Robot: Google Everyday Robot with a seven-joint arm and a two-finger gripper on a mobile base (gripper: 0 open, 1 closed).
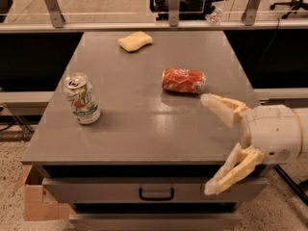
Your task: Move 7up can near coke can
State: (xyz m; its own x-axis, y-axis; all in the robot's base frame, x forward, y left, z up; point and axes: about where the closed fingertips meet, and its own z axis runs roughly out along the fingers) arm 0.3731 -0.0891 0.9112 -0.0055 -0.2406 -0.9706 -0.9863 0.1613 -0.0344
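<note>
The 7up can (82,99), silver-white with a green band, stands upright near the left edge of the grey table (144,129). The coke can (183,80), red with white script, lies on its side right of the table's middle. My gripper (208,144) comes in from the right, over the table's front right corner. Its two cream fingers (222,109) are spread wide and hold nothing. It is well to the right of the 7up can and just in front of the coke can.
A yellow sponge (135,41) lies at the back of the table. A drawer with a black handle (156,194) is under the tabletop. A cardboard box (34,202) sits on the floor at the lower left. A railing (154,27) runs behind the table.
</note>
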